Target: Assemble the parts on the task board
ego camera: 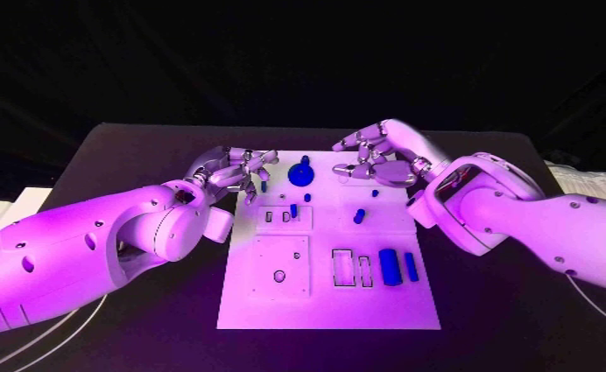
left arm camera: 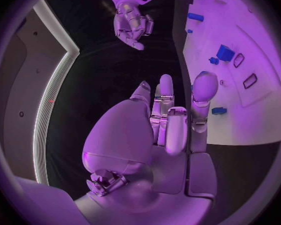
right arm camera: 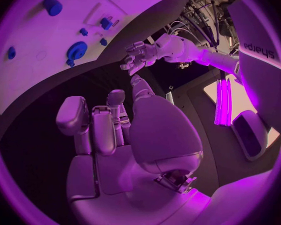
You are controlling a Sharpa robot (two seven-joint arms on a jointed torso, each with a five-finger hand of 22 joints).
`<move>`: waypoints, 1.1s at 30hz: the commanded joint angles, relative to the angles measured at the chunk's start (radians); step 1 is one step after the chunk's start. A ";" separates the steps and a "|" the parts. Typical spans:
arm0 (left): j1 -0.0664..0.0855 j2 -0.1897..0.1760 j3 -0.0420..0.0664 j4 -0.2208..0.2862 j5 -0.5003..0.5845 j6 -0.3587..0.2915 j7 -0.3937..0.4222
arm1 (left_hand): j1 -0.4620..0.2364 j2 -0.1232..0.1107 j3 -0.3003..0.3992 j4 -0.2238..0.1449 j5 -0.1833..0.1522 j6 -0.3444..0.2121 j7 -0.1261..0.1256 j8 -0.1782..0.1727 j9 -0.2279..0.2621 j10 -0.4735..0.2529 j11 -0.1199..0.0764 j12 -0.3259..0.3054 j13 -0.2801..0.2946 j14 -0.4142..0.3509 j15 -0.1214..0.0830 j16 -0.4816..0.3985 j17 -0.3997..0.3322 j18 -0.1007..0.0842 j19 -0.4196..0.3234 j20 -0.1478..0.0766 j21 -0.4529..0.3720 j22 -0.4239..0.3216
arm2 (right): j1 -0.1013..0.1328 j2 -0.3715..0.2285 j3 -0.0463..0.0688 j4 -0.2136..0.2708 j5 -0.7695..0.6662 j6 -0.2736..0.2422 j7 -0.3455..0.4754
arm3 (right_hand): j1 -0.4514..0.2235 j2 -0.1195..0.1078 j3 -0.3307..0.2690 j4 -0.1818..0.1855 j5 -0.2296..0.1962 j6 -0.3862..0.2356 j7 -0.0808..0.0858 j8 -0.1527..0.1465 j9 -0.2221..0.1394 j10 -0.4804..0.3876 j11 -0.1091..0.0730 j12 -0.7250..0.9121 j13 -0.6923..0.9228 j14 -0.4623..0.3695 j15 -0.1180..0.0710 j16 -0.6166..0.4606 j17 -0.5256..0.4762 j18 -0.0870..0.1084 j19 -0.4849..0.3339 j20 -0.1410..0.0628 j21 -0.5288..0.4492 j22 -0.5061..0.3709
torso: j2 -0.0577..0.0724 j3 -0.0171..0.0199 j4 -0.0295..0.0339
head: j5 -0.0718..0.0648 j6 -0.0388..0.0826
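The white task board (ego camera: 328, 302) lies in the middle of the black table. On its far part sit a round blue part (ego camera: 300, 173) and several small blue parts, among them one (ego camera: 359, 215) near the centre. Two blue bars (ego camera: 389, 267) lie at the near right. My left hand (ego camera: 240, 171) hovers at the board's far left edge, fingers extended and holding nothing (left arm camera: 168, 122). My right hand (ego camera: 376, 160) hangs over the far right corner, also holding nothing (right arm camera: 109, 125). The round blue part (right arm camera: 77, 50) also shows in the right wrist view.
Outlined slots and recessed panels (ego camera: 280, 265) mark the board's near half. Black table (ego camera: 139, 144) surrounds the board on all sides. A white cable (ego camera: 51, 337) trails beside my left arm.
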 commanded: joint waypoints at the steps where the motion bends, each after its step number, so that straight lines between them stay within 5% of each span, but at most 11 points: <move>1: 0.032 0.008 0.002 -0.017 -0.317 0.174 -0.391 | -0.052 0.008 -0.026 0.044 -0.001 -0.019 -0.003 0.032 0.030 -0.053 -0.004 0.119 0.111 0.053 0.005 0.030 0.123 -0.008 -0.023 -0.001 0.068 0.071 | 0.019 -0.027 0.000 0.001 0.266 0.004 0.059 | 0.010 0.007 0.001 -0.005 0.002 0.008 -0.002 0.005 0.002 0.003 -0.002 0.008 0.003 0.040 -0.003 0.003 0.003 0.004 0.004 -0.002 -0.004 0.004 | -0.017 0.0056 -0.0085 | 0.006 -0.001; 6: 0.079 0.035 0.002 -0.048 -0.552 0.341 -0.618 | -0.081 0.017 -0.065 0.055 0.000 -0.034 -0.007 0.109 0.088 -0.063 -0.015 0.318 0.314 0.086 -0.007 0.110 0.221 -0.030 0.007 0.000 0.216 0.257 | 0.036 -0.055 -0.001 -0.020 0.319 -0.022 0.047 | 0.033 0.021 0.011 -0.015 0.022 0.013 -0.005 0.007 0.003 0.033 -0.007 0.033 0.017 0.041 -0.008 -0.006 -0.007 0.000 0.023 -0.007 0.006 0.024 | -0.029 0.0115 -0.0162 | 0.024 0.009; 8: 0.095 0.052 0.002 -0.067 -0.605 0.385 -0.670 | -0.115 0.028 -0.098 0.057 -0.005 -0.043 -0.017 0.149 0.117 -0.052 -0.021 0.389 0.389 0.102 -0.014 0.144 0.265 -0.046 0.046 -0.006 0.299 0.372 | 0.039 -0.058 -0.001 -0.029 0.328 -0.028 0.044 | 0.037 0.022 0.013 -0.017 0.024 0.014 -0.005 0.008 0.003 0.035 -0.007 0.033 0.015 0.041 -0.008 -0.009 -0.010 0.000 0.024 -0.007 0.007 0.025 | -0.034 0.0134 -0.0181 | 0.027 0.004; 14: 0.127 0.114 0.002 -0.133 -0.690 0.473 -0.763 | -0.134 0.041 -0.141 0.059 -0.023 -0.065 -0.029 0.220 0.181 -0.063 -0.036 0.401 0.403 0.104 -0.030 0.147 0.269 -0.059 0.096 -0.023 0.345 0.446 | 0.040 -0.053 -0.002 -0.054 0.344 -0.033 0.042 | 0.040 0.023 0.015 -0.018 0.025 0.015 -0.005 0.008 0.003 0.032 -0.008 0.025 0.007 0.040 -0.009 -0.015 -0.018 0.001 0.022 -0.008 0.004 0.019 | -0.043 0.0138 -0.0201 | 0.032 -0.001; 20: 0.140 0.171 0.002 -0.179 -0.757 0.537 -0.803 | -0.154 0.080 -0.170 0.060 -0.024 -0.098 -0.031 0.268 0.232 -0.031 -0.038 0.478 0.494 0.104 -0.031 0.147 0.269 -0.071 0.121 -0.025 0.378 0.505 | 0.039 -0.044 -0.004 -0.073 0.352 -0.032 0.032 | 0.045 0.024 0.018 -0.021 0.024 0.014 -0.005 0.006 0.002 0.023 -0.008 0.007 -0.010 0.036 -0.009 -0.029 -0.034 0.004 0.012 -0.009 -0.005 0.001 | -0.049 0.0111 -0.0233 | 0.037 -0.009; 26: 0.143 0.224 0.002 -0.223 -0.777 0.541 -0.818 | -0.168 0.079 -0.218 0.060 -0.055 -0.114 -0.042 0.336 0.304 -0.004 -0.046 0.545 0.568 0.104 -0.037 0.147 0.269 -0.083 0.143 -0.030 0.421 0.576 | 0.037 -0.035 -0.005 -0.087 0.345 -0.031 0.002 | 0.056 0.021 0.022 -0.028 0.020 0.014 -0.005 0.005 0.001 0.019 -0.008 -0.005 -0.022 0.035 -0.010 -0.037 -0.041 0.006 0.009 -0.010 -0.011 -0.008 | -0.050 0.0103 -0.0208 | 0.039 -0.014; 33: 0.143 0.257 0.002 -0.254 -0.781 0.562 -0.830 | -0.194 0.076 -0.253 0.061 -0.077 -0.123 -0.049 0.372 0.347 0.011 -0.052 0.574 0.602 0.104 -0.042 0.147 0.269 -0.089 0.153 -0.035 0.443 0.610 | 0.036 -0.027 -0.006 -0.094 0.338 -0.021 -0.019 | 0.065 0.024 0.030 -0.033 0.028 0.015 -0.005 0.004 0.001 0.018 -0.009 -0.010 -0.030 0.035 -0.011 -0.041 -0.044 0.006 0.008 -0.011 -0.015 -0.012 | -0.047 0.0101 -0.0244 | 0.043 -0.021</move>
